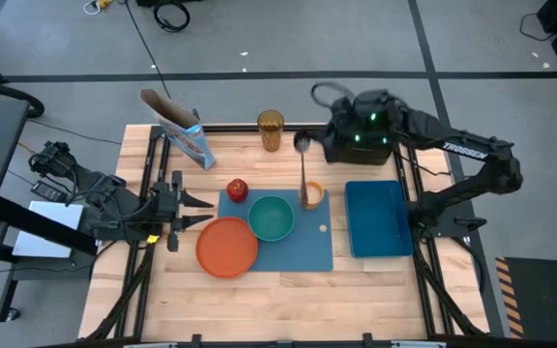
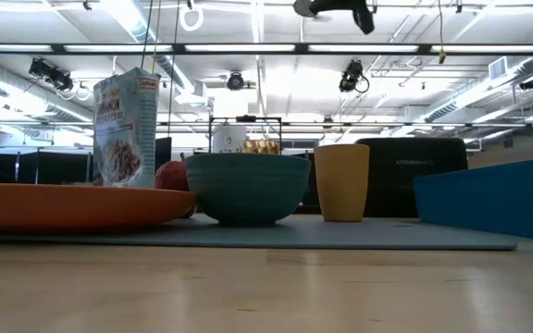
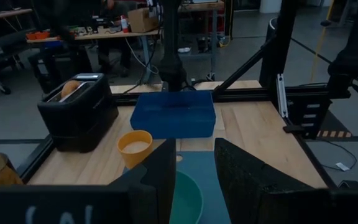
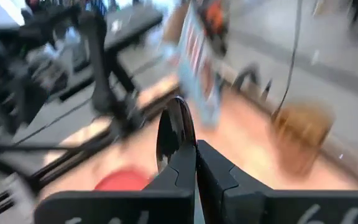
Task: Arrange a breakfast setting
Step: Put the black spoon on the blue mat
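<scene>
Spoon (image 1: 303, 155) clamped in right gripper (image 4: 194, 155) near bench's far edge, above the placemat (image 1: 303, 246); left gripper (image 1: 201, 208), jaws apart, beside plate (image 1: 227, 246).

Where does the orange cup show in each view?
High: cup at the placemat's far right corner, by the spoon.
Low: right of the teal bowl, cup at.
Left wrist: left of centre, before the toaster.
Right wrist: not visible.
Shared landmark: the teal bowl.
</scene>
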### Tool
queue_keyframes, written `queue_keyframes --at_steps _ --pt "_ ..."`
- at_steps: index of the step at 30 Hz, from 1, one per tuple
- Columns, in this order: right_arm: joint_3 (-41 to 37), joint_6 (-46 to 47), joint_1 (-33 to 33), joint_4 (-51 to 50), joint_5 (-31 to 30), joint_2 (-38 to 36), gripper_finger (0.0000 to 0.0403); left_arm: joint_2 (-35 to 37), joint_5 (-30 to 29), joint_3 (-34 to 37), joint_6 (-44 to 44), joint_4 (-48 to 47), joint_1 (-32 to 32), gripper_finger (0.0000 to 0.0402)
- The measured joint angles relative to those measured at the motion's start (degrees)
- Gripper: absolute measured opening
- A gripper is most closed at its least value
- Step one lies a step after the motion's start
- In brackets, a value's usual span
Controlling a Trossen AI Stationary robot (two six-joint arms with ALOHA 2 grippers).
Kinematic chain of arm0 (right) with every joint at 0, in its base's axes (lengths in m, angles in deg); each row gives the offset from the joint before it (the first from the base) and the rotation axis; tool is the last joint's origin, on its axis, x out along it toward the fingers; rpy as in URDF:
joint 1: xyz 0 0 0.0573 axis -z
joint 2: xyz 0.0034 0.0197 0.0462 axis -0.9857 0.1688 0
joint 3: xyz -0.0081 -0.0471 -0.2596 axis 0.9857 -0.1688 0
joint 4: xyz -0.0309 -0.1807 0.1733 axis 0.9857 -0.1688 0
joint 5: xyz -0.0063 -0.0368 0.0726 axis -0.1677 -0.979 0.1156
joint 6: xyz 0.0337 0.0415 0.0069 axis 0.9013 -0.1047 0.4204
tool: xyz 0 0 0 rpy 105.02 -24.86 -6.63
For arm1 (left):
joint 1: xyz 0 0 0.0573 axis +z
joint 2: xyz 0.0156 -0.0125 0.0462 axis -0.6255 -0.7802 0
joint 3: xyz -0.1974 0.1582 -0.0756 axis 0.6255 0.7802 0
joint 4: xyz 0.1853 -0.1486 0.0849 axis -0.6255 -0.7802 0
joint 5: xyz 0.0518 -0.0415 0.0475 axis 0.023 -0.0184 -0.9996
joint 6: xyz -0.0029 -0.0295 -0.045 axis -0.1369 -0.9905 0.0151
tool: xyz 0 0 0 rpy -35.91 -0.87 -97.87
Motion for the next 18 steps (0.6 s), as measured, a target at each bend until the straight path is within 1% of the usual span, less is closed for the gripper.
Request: queue_keyframes --at_steps 3,6,11,14,18 --pt "-0.3 8.2 -5.5 -7.0 -0.8 0.1 0.0008 0.0 0.0 0.0 0.0 0.0 0.0 0.0118" --pt "-2.4 16.5 -11.8 -9.3 -3.5 0.5 0.0008 0.0 0.0 0.0 -0.5 0.0 0.0 0.0118" --pt "-7.8 31.1 -22.7 -9.8 -10.5 1.0 0.0008 0.0 0.0 0.0 -1.8 0.0 0.0 0.0118" --pt "-12.1 42.4 -28.7 -9.7 -14.5 1.7 0.0008 -0.1 0.0 0.0 -2.6 0.0 -0.4 0.0118" --pt "-17.6 56.2 -34.3 -9.2 -16.3 4.3 0.0008 -0.1 0.0 0.0 -2.9 0.0 -1.4 0.0118"
